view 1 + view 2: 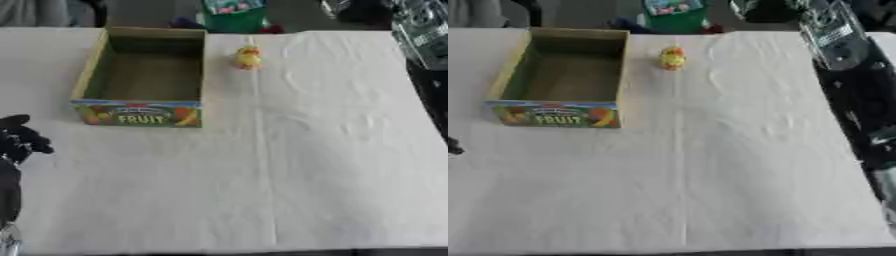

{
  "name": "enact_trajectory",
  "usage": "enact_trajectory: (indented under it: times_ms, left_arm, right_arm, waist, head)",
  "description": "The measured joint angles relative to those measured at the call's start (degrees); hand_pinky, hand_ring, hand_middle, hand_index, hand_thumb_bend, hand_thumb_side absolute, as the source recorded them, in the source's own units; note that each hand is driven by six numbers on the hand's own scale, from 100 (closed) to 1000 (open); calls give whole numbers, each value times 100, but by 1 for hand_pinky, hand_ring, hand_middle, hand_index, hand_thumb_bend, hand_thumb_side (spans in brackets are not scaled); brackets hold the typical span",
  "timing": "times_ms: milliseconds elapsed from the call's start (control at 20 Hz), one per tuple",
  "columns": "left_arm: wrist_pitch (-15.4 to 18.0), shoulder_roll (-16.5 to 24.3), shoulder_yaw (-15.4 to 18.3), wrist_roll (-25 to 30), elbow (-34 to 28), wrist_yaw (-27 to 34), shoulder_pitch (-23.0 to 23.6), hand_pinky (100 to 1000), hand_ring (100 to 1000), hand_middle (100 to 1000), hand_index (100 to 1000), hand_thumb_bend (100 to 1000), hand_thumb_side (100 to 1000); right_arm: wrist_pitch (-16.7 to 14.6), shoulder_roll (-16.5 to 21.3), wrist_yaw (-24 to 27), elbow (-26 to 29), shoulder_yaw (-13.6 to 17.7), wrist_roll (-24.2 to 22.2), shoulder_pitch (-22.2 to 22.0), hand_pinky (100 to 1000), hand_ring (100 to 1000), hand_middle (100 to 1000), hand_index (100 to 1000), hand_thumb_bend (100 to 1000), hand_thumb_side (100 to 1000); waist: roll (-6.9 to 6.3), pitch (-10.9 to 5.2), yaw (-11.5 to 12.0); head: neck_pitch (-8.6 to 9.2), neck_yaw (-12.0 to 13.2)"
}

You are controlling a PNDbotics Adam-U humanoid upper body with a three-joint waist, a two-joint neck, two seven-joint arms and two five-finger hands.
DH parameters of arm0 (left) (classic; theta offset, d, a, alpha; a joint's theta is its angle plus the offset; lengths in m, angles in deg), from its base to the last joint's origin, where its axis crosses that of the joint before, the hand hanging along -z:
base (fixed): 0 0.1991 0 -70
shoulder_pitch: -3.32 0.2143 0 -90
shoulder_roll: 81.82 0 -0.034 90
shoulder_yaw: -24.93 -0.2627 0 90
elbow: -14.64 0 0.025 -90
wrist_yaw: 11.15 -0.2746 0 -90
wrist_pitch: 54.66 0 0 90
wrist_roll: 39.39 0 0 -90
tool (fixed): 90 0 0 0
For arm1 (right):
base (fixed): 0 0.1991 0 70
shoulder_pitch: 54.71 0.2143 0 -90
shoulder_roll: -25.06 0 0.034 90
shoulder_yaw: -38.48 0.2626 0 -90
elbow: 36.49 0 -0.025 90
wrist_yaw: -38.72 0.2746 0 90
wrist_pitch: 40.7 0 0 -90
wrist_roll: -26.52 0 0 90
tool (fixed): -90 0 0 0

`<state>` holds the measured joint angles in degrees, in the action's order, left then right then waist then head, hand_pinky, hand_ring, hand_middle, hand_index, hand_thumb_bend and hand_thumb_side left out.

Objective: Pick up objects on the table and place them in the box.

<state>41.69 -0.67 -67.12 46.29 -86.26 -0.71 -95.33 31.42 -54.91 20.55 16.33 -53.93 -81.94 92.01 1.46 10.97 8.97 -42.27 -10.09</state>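
An open cardboard box (87,75) with a colourful "FRUIT" panel on its front stands at the back left of the table; I see nothing inside it. A small yellow toy (248,57) with an orange top stands just right of the box's far corner. My left hand (19,139) hovers at the left edge, well in front of the box, fingers relaxed and holding nothing. My right arm (837,42) runs down the table's right edge, and the fingers of my right hand (877,142) are out of view.
A white cloth (297,165) with creases covers the table. Beyond the far edge stands a green container (233,15), with dark shapes beside it.
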Motion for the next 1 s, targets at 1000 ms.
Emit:
enact_trajectory:
  times_ms: [1000]
  left_arm:
    - [-12, 0, -134, 151, 0, 41, -127, 467, 484, 449, 667, 100, 784]
  right_arm:
    - [-429, -784, -3583, -1665, 136, 1293, 470, 859, 888, 878, 897, 100, 216]
  waist:
    - [21, 144, 388]
  head:
    - [128, -353]
